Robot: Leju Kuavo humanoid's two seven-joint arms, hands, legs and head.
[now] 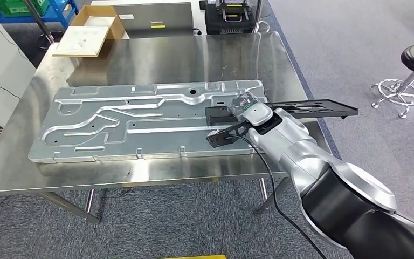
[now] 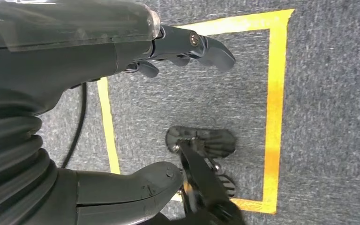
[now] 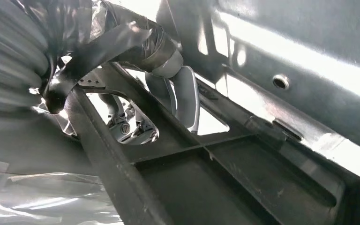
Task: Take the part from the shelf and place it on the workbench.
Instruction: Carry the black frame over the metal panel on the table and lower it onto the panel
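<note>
The right arm reaches forward and inward from the lower right over the surface (image 1: 140,54), its right robot hand (image 1: 246,108) gripping a long black part (image 1: 323,109). The part lies roughly level, one end over the right end of the large silver panel (image 1: 113,124) on the surface, the other end jutting past the surface's right edge. In the right wrist view, fingers (image 3: 187,101) wrap around a bar of the part's frame. The left robot hand (image 2: 136,108) hangs over grey carpet (image 2: 328,117) marked with yellow tape (image 2: 274,108), thumb and fingers apart, holding nothing.
</note>
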